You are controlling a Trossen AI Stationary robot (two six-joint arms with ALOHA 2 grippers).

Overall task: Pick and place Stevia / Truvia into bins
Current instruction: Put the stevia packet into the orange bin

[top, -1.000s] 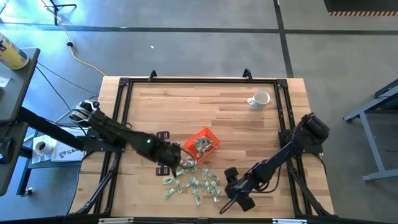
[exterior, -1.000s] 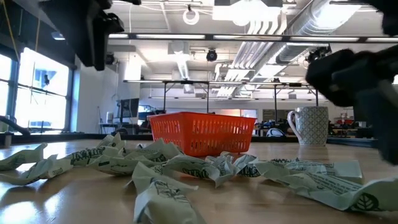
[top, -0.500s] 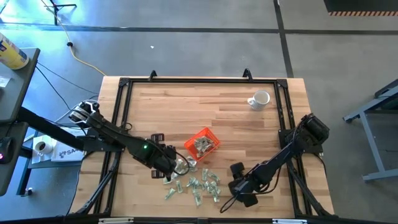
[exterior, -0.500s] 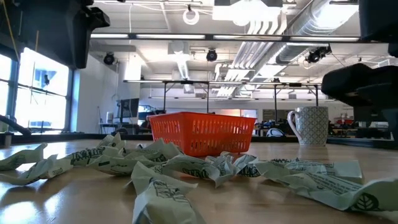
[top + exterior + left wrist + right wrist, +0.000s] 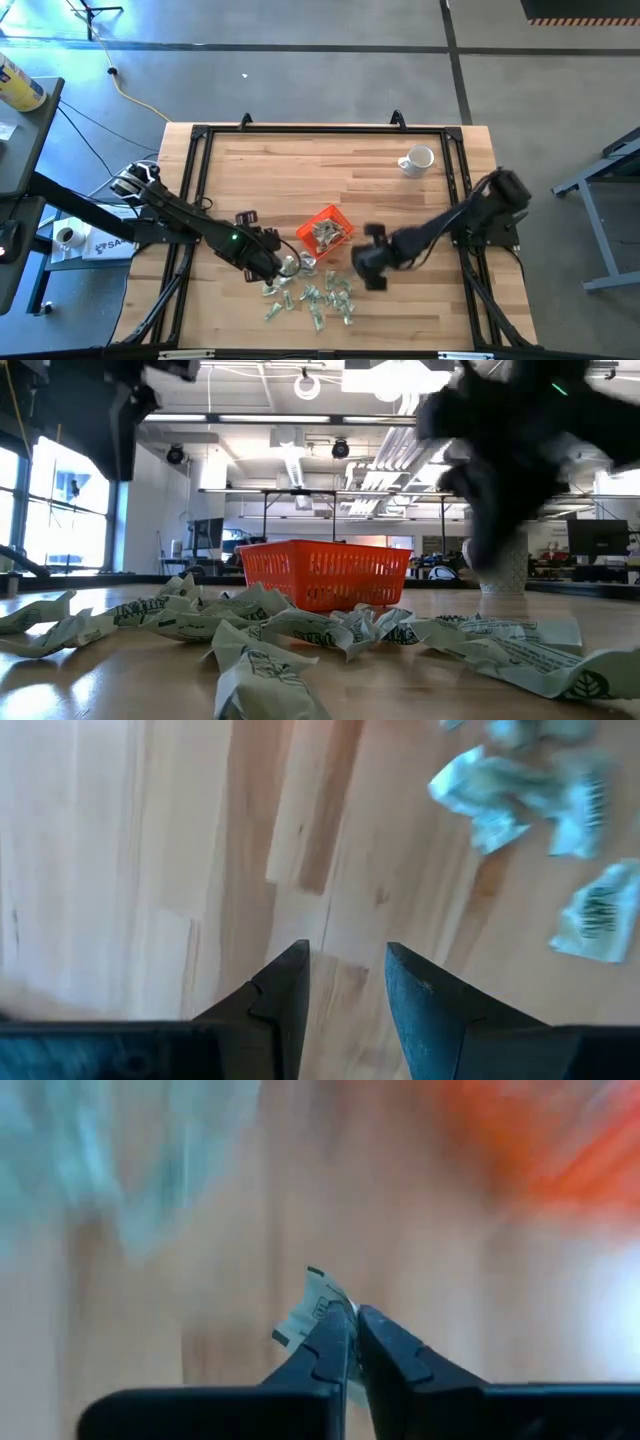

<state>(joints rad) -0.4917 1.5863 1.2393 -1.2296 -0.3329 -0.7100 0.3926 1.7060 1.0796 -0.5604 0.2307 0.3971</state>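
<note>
The right gripper is hanging over the wooden table just to the right of the orange tray, its fingers pinched together on a single sachet, a corner of which is sticking out past the tips. The picture from that wrist is blurred, with orange showing off to one side.

The left gripper is hovering well above the table at the left edge of the heap of sachets, its fingers standing partly apart with nothing between them, only bare wood showing in the gap. A few loose sachets are lying just ahead of it.

Most of the pale green and white sachets are lying scattered on the table in front of the tray, and several more are resting inside the tray. A white mug is standing well apart, near the far right corner.
</note>
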